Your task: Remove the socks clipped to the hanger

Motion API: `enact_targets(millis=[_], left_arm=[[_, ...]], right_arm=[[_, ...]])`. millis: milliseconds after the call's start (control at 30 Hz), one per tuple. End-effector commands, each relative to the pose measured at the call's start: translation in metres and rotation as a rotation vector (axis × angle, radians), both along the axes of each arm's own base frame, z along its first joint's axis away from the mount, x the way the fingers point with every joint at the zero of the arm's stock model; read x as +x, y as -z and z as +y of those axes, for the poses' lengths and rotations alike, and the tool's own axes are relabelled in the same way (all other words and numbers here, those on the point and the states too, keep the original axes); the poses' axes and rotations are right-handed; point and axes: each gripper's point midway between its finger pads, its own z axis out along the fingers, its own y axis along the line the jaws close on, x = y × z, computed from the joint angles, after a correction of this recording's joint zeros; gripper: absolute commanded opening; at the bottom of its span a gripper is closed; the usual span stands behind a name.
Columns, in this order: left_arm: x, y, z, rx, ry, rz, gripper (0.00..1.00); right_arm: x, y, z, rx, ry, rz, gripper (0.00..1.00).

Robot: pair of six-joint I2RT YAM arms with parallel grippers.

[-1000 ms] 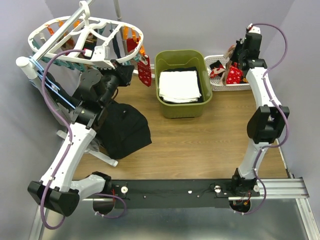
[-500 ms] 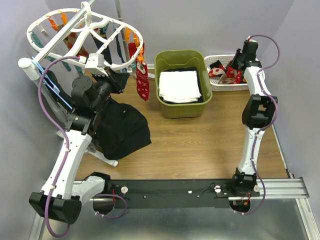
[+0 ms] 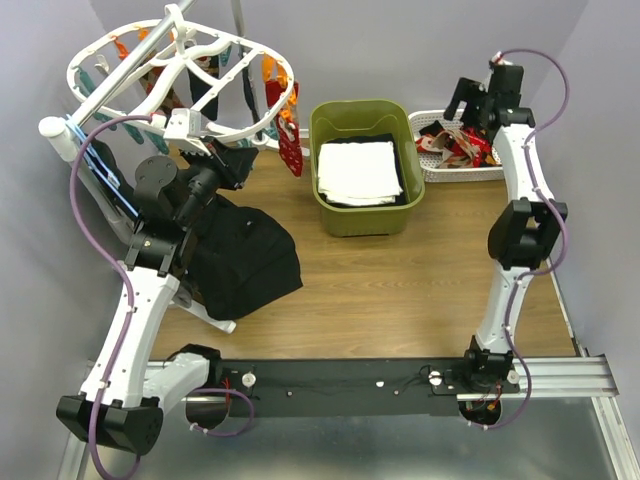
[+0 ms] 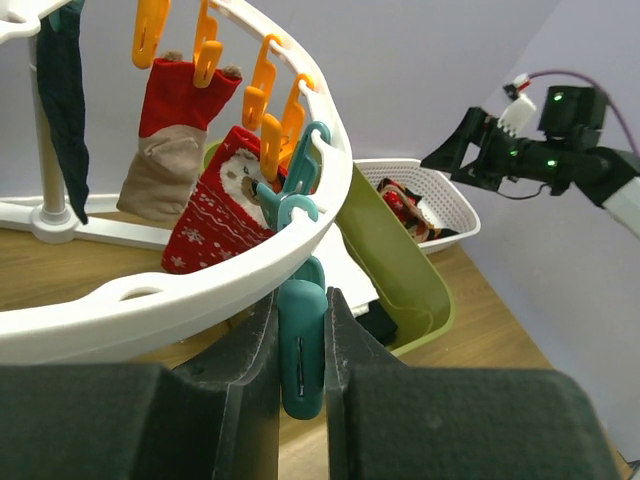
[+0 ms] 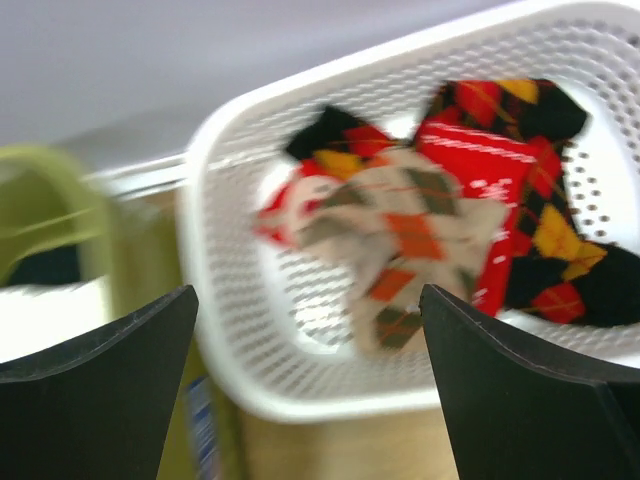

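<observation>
Firstly, hanger [image 4: 150, 300]: a white oval frame hung at the desk's far left, above the left arm; its rim swept across the left wrist view.
Left claw [image 4: 300, 300]: was clamped on a teal clip [image 4: 302, 350] that hung under the rim, one finger pressed to each side of it.
Socks on hanger: a red sock [image 4: 215, 215] with a white pattern was pinned by orange clips [image 4: 268, 110] just behind the rim; a red-and-beige sock [image 4: 165, 140] hung beside it, farther back. From above, the red sock dangled at the rim's right end, near the bin.
Dark cloth [image 4: 60, 90]: hung from the frame at the left edge of the wrist view; what it was could not be told.
Right claw [image 5: 308, 292]: fingers stood wide apart, held nothing, and hovered over the basket.
Basket [image 5: 230, 330]: white mesh, at the desk's far right, just beside the bin.
Socks in basket: a beige argyle sock [image 5: 400, 215] lay on top of a red one and a black argyle sock [image 5: 560, 270].
Bin [image 3: 330, 215]: green, at the back of the desk between hanger and basket; a folded white cloth [image 3: 358, 168] lay in it.
Black garment [image 3: 245, 255]: lay heaped on the desk [image 3: 400, 290] under the left arm.
</observation>
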Motion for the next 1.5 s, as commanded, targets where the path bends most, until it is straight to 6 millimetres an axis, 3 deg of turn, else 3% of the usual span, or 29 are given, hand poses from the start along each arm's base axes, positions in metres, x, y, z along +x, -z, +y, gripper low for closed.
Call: enact_targets(millis=[0,33,67,100,133,167,200,233,267,300,367,400,500,600,800,1067,1200,1367,1467], left_arm=[[-0.015,-0.002,-0.005,-0.023,0.052,0.005,0.0],[-0.018,-0.006,-0.005,-0.028,0.056,-0.003,0.0],[-0.019,-0.007,-0.005,-0.032,0.058,-0.006,0.0],[-0.02,-0.008,-0.006,-0.035,0.061,-0.006,0.0],[-0.022,-0.011,-0.006,-0.041,0.065,-0.012,0.0],[-0.023,-0.012,-0.006,-0.044,0.068,-0.014,0.0],[-0.023,-0.013,-0.007,-0.047,0.07,-0.015,0.0],[-0.025,-0.015,-0.007,-0.05,0.072,-0.018,0.0],[-0.025,-0.015,-0.007,-0.053,0.075,-0.018,0.0],[-0.026,-0.016,-0.007,-0.054,0.076,-0.019,0.0],[-0.027,-0.016,-0.007,-0.059,0.079,-0.016,0.0],[-0.027,-0.016,-0.008,-0.062,0.081,-0.015,0.0],[-0.029,-0.016,-0.009,-0.071,0.09,-0.014,0.0],[-0.031,-0.017,-0.009,-0.079,0.095,-0.014,0.0],[-0.035,-0.021,-0.01,-0.092,0.102,-0.019,0.0],[-0.035,-0.018,-0.009,-0.086,0.095,-0.005,0.0],[-0.036,-0.017,-0.008,-0.079,0.094,-0.001,0.0],[-0.042,-0.017,-0.011,-0.058,0.121,-0.01,0.0],[-0.044,-0.016,-0.009,-0.047,0.112,-0.016,0.0]], right_arm=[[-0.054,-0.101,0.123,-0.016,-0.345,-0.183,1.0],[-0.072,-0.114,0.145,-0.006,-0.423,-0.227,1.0],[-0.083,-0.113,0.165,0.002,-0.48,-0.239,1.0],[-0.099,-0.115,0.198,0.015,-0.562,-0.261,1.0],[-0.109,-0.133,0.219,0.038,-0.629,-0.339,1.0],[-0.131,-0.122,0.233,0.061,-0.677,-0.332,1.0],[-0.152,-0.127,0.263,0.092,-0.748,-0.36,1.0],[-0.162,-0.136,0.279,0.108,-0.787,-0.426,1.0],[-0.181,-0.132,0.289,0.124,-0.821,-0.437,1.0],[-0.202,-0.13,0.316,0.141,-0.896,-0.452,1.0],[-0.223,-0.14,0.338,0.163,-0.967,-0.517,1.0],[-0.24,-0.134,0.354,0.172,-1.016,-0.512,1.0],[-0.264,-0.124,0.381,0.167,-1.111,-0.522,1.0],[-0.271,-0.111,0.399,0.139,-1.155,-0.505,1.0],[-0.241,-0.087,0.413,0.106,-1.096,-0.471,0.99],[-0.217,-0.076,0.427,0.115,-1.065,-0.499,0.84],[-0.213,-0.073,0.433,0.141,-1.062,-0.51,0.71],[-0.205,-0.081,0.431,0.154,-1.005,-0.52,0.43],[-0.207,-0.095,0.43,0.163,-1.008,-0.545,0.26]])
